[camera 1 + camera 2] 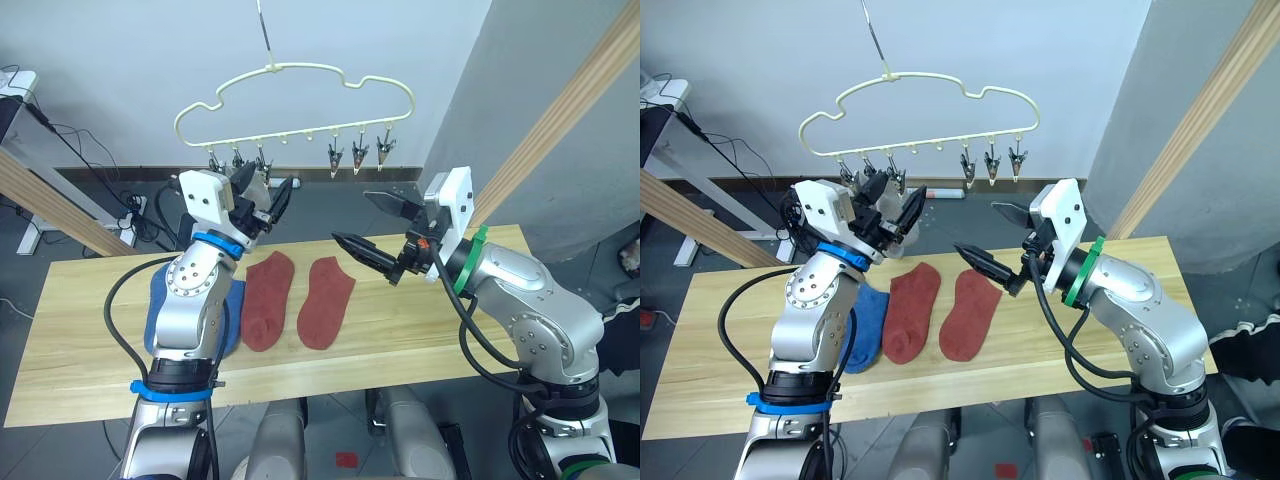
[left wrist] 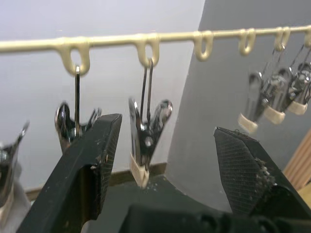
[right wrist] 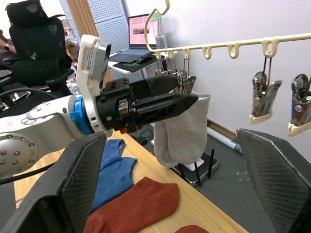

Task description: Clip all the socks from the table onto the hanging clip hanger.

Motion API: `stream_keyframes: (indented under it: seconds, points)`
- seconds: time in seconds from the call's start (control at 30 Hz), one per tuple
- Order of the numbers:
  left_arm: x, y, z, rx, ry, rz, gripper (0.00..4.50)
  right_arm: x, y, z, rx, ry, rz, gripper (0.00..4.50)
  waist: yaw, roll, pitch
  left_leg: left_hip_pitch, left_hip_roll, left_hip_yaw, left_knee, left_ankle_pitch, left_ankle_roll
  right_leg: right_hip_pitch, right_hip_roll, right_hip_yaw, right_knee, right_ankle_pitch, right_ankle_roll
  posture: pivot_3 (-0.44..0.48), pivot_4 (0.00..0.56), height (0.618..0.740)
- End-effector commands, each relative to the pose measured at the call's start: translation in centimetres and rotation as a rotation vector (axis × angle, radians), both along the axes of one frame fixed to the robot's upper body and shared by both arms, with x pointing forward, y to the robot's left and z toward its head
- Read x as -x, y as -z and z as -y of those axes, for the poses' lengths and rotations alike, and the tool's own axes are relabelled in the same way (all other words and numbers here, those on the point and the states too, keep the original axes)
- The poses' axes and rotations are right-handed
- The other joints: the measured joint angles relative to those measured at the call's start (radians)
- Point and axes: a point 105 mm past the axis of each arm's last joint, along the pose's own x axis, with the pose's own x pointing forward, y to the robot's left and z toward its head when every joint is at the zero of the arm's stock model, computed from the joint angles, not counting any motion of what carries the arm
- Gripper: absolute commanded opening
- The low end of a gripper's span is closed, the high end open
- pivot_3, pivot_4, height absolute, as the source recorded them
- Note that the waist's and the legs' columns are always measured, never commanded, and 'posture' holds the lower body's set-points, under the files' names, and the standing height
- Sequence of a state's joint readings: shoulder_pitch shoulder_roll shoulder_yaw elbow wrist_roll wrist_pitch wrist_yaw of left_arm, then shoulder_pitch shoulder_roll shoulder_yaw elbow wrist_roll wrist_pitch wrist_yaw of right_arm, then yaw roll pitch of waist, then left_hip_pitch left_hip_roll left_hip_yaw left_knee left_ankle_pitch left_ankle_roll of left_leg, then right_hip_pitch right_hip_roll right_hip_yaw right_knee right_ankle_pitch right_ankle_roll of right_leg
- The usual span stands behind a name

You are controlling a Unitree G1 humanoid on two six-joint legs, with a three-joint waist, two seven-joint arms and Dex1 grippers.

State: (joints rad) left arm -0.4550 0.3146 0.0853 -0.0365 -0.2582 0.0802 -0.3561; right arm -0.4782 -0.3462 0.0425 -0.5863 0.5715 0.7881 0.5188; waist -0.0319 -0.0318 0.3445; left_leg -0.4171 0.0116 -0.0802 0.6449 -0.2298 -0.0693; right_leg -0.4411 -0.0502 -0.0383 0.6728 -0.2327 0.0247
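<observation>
The clip hanger (image 1: 296,108) hangs by its hook above the far edge of the bench (image 1: 420,330), a row of small metal clips along its lower wire. The left gripper (image 1: 268,196) is raised to the clips at the hanger's left end, its fingers (image 2: 92,165) apart, with one clip (image 2: 146,141) hanging between them in the left wrist view. A light grey sock (image 3: 182,133) hangs from a clip just beside that gripper, seen from the right wrist camera.

The right gripper (image 1: 375,225) hovers above the bench at about 3 o'clock from the left one, well apart from it, its fingers (image 3: 274,170) spread wide and empty.

On the bench lie two rust-red socks (image 1: 298,300) side by side near the middle, toes toward the near edge. At their 9 o'clock two blue socks lie just beside them, partly hidden by the left arm.
</observation>
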Motion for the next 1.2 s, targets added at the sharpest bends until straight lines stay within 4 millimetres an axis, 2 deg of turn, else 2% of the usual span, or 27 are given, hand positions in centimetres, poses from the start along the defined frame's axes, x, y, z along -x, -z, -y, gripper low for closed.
stream_keyframes:
  seconds: [0.03,1.0,1.07,1.2]
  points:
    - [0.3,-1.2,-0.1,-0.005,-0.016,0.064,3.33,0.7,-0.9,-0.2,-0.012,-0.012,0.053,4.50,0.000,0.000,0.000,0.000,0.000,0.000,0.000,0.000,0.000,0.000,0.000,0.000,0.001,0.000,0.000,-0.051,0.326,0.740]
    - [-2.3,-2.0,0.2,0.025,-0.126,0.100,3.33,0.7,-1.1,-0.2,-0.015,-0.007,0.046,4.50,-0.002,0.000,0.000,0.000,0.000,0.000,0.001,0.001,0.001,0.000,0.000,0.000,0.003,0.000,0.000,-0.078,0.333,0.740]
    - [-2.3,-2.1,0.1,0.028,-0.130,0.104,2.99,0.7,-1.1,-0.2,-0.014,-0.006,0.047,4.50,-0.003,0.000,0.000,0.000,0.000,0.000,0.001,0.001,0.001,0.000,0.000,0.000,0.003,0.000,0.000,-0.078,0.333,0.740]
    - [-2.3,-2.3,0.1,0.036,-0.127,0.110,1.88,0.8,-1.2,-0.4,-0.014,-0.006,0.047,4.50,-0.003,0.000,0.000,0.001,0.000,0.000,0.001,0.001,0.001,0.000,0.000,0.000,0.003,0.000,0.000,-0.077,0.335,0.740]
